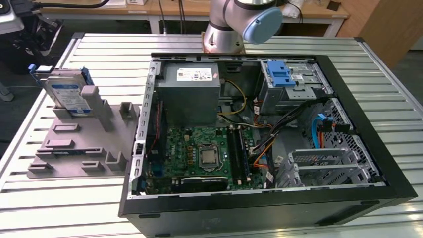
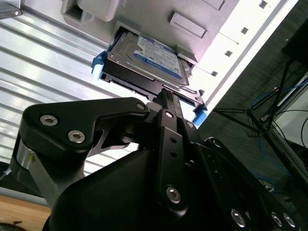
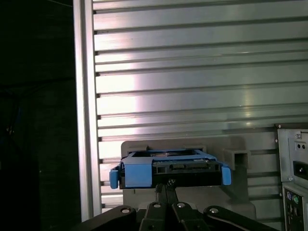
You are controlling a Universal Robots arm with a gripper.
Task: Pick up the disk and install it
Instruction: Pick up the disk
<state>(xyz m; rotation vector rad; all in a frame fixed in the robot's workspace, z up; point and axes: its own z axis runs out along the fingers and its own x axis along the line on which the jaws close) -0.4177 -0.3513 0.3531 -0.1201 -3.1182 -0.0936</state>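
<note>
At the exterior view's left, one disk (image 1: pixel 66 94) is standing on edge in the far slot of one grey holder (image 1: pixel 79 144), which is lying on the slatted counter (image 1: pixel 59 198). Just right of the holder, one open computer case (image 1: pixel 264 210) is lying on its side. One grey power box (image 1: pixel 191 94) is sitting at its far side, and one blue latch (image 1: pixel 281 74) is sitting further right. One arm (image 1: pixel 231 25) is rising at the counter's far edge, beyond the case.

The exterior view is giving this whole layout, while both wrist views are giving the hand (image 3: pixel 167 186) and the disk close up. In the first wrist view, the disk's (image 3: pixel 168 168) connector edge is facing the camera, with blue rails wrapping both ends, two in all. In the second wrist view, its (image 2: pixel 144 60) blue-and-white label is showing. In both, the hand (image 2: pixel 166 96) is pressed together, pinching nothing and pointing at the disk's edge. Whether it is touching, I cannot tell.
</note>
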